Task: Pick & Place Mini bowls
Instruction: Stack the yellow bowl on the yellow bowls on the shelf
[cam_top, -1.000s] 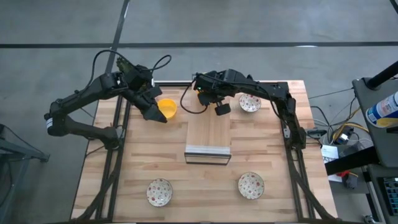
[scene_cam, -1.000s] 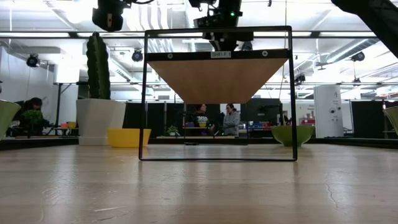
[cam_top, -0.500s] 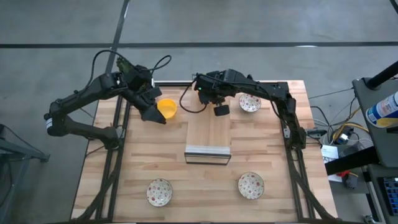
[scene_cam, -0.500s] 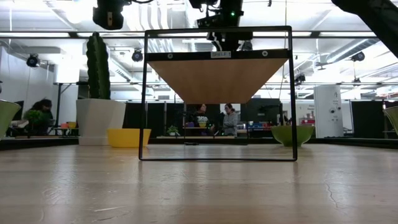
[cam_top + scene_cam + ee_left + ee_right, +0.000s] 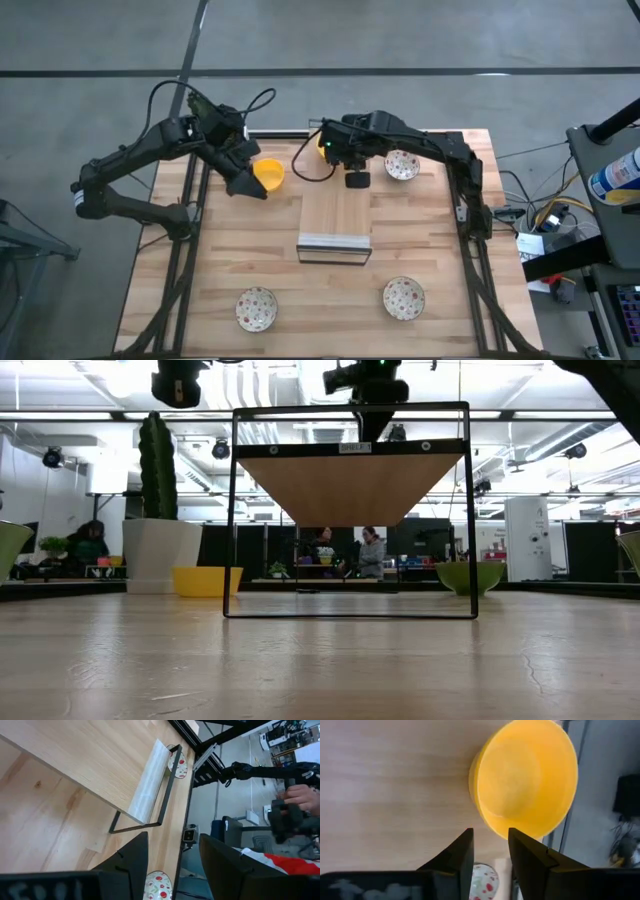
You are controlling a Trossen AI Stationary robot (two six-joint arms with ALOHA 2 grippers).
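The right claw (image 5: 356, 180) hangs over the back edge of the shelf (image 5: 335, 215), its fingers (image 5: 456, 857) set narrowly apart and empty, with a single yellow bowl at the upper right of its wrist view on a pale wood surface. The main risk, as I judge it, is the rim: these bowls are smooth, glossy and round-walled, so a pinch that lands off-centre could squirt one sideways. The shelf is a flat wooden board on a thin dark wire frame (image 5: 350, 510), and a bowl nudged near its edge could roll off onto the bench (image 5: 300, 290). The left claw (image 5: 250, 186) sits just beside a yellow bowl (image 5: 270, 175) at the bench's back left, fingers (image 5: 227, 865) moderately open and holding nothing; a swing from either arm could clip the other across the shelf's back. Three speckled bowls, white with red and dark flecks, lie well apart: one at back right (image 5: 402, 165), one front right (image 5: 404, 297), one front left (image 5: 256, 308). The bench is butcher-block wood with visible grain, fairly slick under a glazed foot.
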